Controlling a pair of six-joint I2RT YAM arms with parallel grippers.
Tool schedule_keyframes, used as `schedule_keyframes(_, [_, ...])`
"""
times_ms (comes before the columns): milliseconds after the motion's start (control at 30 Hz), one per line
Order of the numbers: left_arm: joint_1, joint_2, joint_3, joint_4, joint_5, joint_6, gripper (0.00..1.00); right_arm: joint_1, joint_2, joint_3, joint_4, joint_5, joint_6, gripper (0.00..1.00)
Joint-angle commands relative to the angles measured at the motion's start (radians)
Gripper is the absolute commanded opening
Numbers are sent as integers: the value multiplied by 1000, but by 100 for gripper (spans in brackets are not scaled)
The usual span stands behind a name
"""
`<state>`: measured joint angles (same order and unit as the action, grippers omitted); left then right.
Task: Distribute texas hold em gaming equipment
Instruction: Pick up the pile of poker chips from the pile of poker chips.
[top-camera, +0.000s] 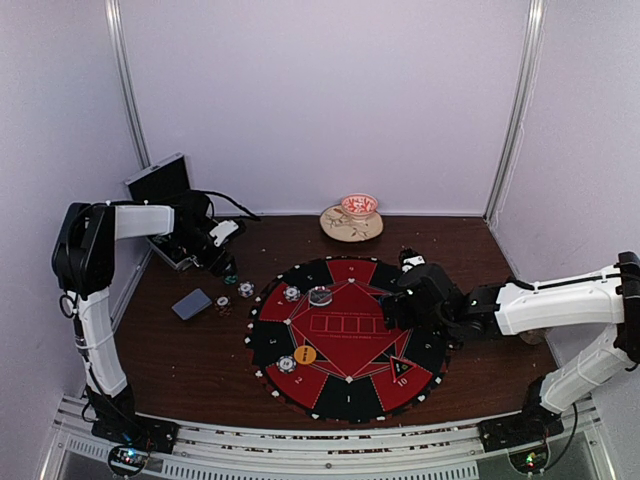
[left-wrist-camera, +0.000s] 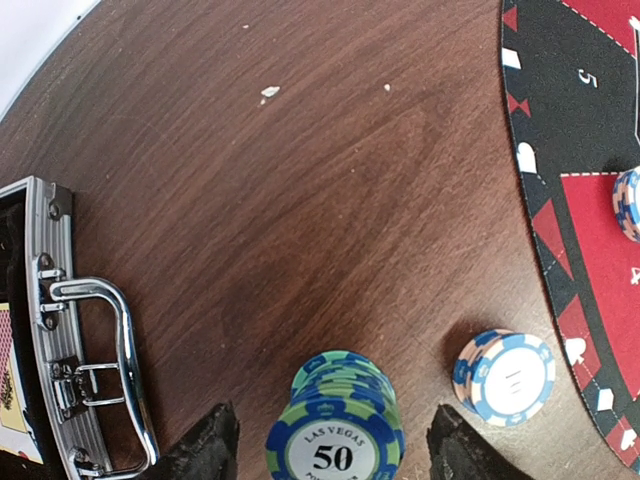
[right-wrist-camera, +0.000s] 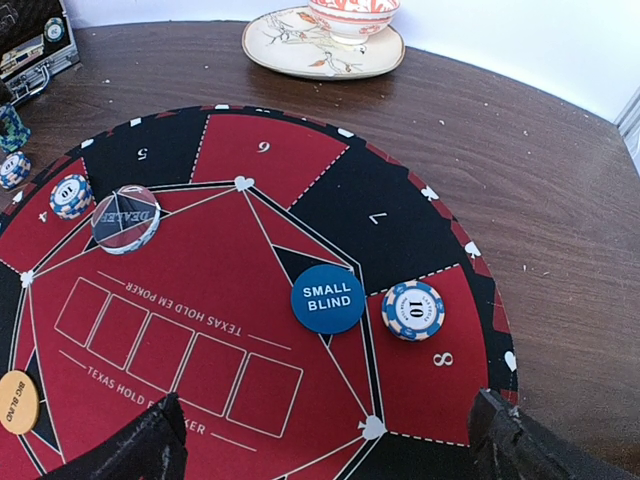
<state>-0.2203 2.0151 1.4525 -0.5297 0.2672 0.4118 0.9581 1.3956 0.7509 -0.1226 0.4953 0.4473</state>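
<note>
The left gripper (left-wrist-camera: 332, 447) stands released, jaws apart on either side of a stack of green-and-blue chips (left-wrist-camera: 340, 395) on the table (left-wrist-camera: 300, 200), with a gap showing on each side. Just beside the stack stands a short stack of pale-blue chips (left-wrist-camera: 505, 375), near one finger. The case (left-wrist-camera: 60, 330) sits on the other side, and the mat (left-wrist-camera: 590, 250) lies beyond the short stack. The right gripper (right-wrist-camera: 330, 445) hangs wide open over the mat, holding nothing. My worry is that a pinch landing high could shear off the upper chips and spill the rest, or a finger could knock the short stack.
</note>
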Motion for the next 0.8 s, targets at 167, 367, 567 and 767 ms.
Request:
schedule_keyframes(167, [6,5,22,14,1,-3,65,9,8,27,-5,28,-9,100])
schedule_keyframes(367, [6,11,20,13,-6,-2,63,11,8,28,-6,31,-9,100])
schedule_keyframes(567, [6,13,20,14,-6,-1,60,12,9,28,-6,31,-9,100])
schedule_keyframes(767, [6,14,17,14,-6,0,59,14,11,29,-6,32,-9,100])
